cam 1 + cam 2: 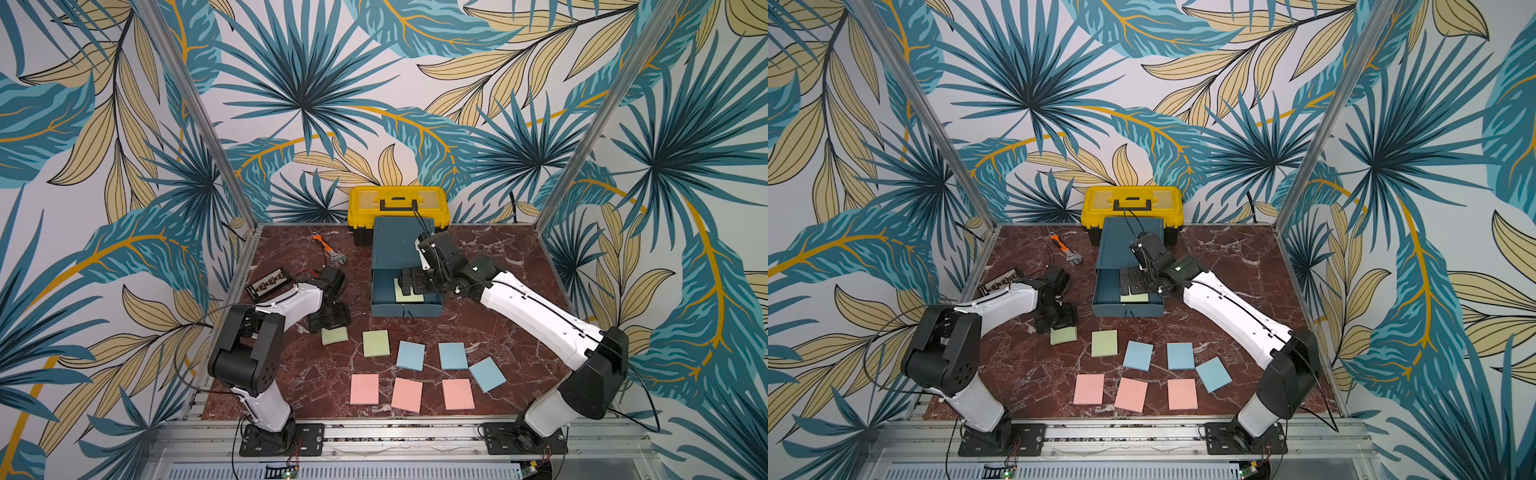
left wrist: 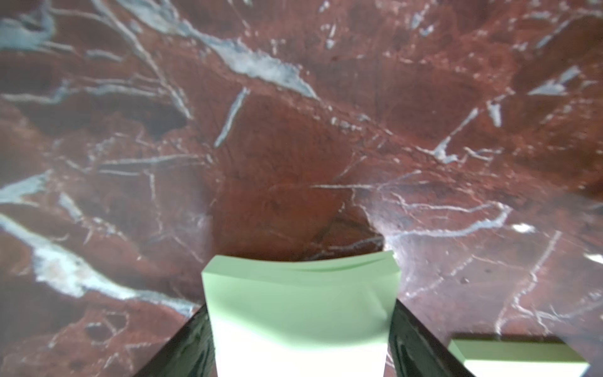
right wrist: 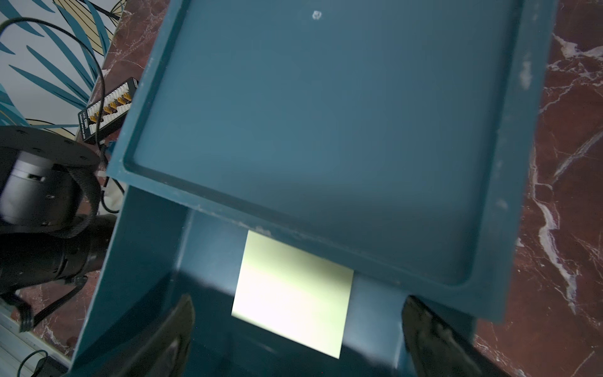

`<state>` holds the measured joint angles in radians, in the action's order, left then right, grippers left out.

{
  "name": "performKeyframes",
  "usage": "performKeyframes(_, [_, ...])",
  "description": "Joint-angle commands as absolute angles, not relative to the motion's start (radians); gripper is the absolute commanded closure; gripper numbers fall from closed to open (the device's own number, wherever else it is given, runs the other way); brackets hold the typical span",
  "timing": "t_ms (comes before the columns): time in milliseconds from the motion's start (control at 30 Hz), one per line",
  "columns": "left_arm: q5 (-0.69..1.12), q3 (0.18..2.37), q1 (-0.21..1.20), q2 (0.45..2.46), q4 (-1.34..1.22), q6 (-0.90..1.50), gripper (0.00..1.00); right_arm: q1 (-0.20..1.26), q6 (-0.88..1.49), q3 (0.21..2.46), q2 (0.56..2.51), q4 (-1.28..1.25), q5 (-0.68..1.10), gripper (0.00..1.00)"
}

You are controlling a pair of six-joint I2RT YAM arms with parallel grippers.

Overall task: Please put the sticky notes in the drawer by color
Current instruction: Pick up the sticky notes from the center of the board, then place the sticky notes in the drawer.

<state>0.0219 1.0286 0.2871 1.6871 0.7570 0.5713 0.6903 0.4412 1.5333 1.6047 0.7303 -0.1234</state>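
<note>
Even light; glare-bleached green pad (image 2: 300,313)

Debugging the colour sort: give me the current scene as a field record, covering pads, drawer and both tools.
drawer: teal, pulled open
in drawer: first green pad, lying flat
right tool: open, above that pad
left tool: closed on second green pad, low at the table
loose on table: third green pad; blue pads; pink pads
other: yellow toolbox, wrench
</note>
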Motion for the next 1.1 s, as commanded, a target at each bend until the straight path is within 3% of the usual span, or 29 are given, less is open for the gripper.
performKeyframes(0, [0.032, 1.041, 0.283, 1.623, 0.801, 0.585, 0.20, 0.696, 0.446, 1.512, 1.582, 0.721, -0.148, 0.01])
performKeyframes(367, [0.030, 1.183, 0.277, 1.469, 0.934, 0.611, 0.20, 0.695, 0.436, 1.520, 1.565, 0.725, -0.176, 0.01])
performKeyframes(767, [0.061, 1.522, 0.283, 1.375, 1.126, 0.590, 0.20, 0.694, 0.391, 1.502, 1.433, 0.636, -0.260, 0.02])
performKeyframes(1067, [0.123, 1.676, 0.373, 1.422, 1.107, 0.547, 0.20, 0.691, 0.478, 1.214, 1.202, 0.448, -0.498, 0.02])
